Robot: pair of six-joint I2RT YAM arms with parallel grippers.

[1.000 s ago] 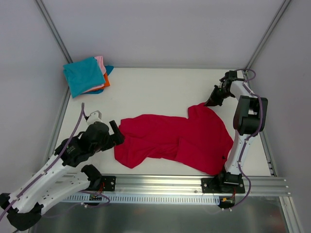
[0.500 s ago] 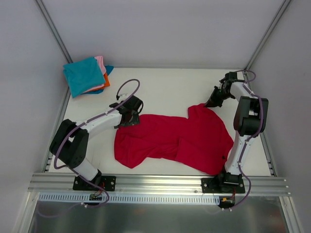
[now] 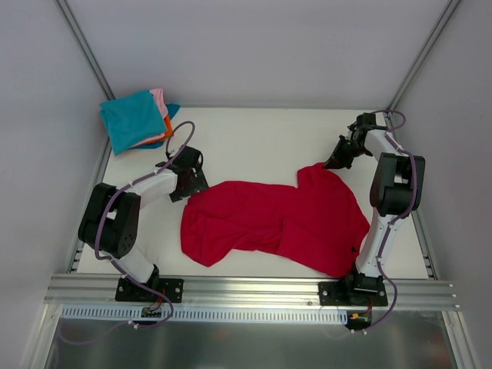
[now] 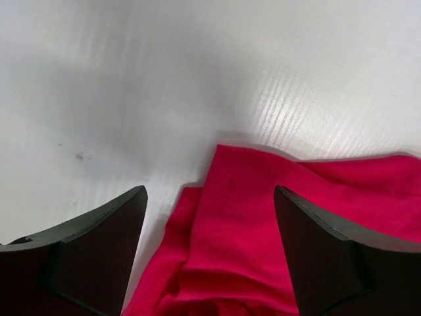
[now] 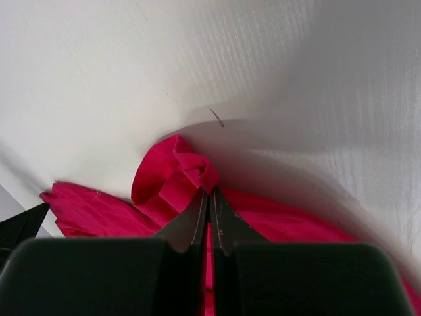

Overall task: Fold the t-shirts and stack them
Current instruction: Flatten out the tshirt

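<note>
Four folded soft cloth shirts, teal on top with pink, orange and blue edges showing beneath [image 3: 137,119], sit stacked at the far left corner of the white ribbed table [image 3: 254,142]. Right of them I see my left gripper [image 3: 192,183] low over the far-left corner of the large bright red cloth t-shirt [image 3: 277,219]; in its wrist view its black fingers [image 4: 99,247] stand wide apart with a creased red corner [image 4: 250,224] lying between them, not pinched. That shirt sprawls rumpled across the middle of the table, folds bunched near its centre. Furthest right, my right gripper [image 3: 336,162] is clamped tight on a puckered nub of red fabric [image 5: 181,174] at the shirt's far-right corner.
</note>
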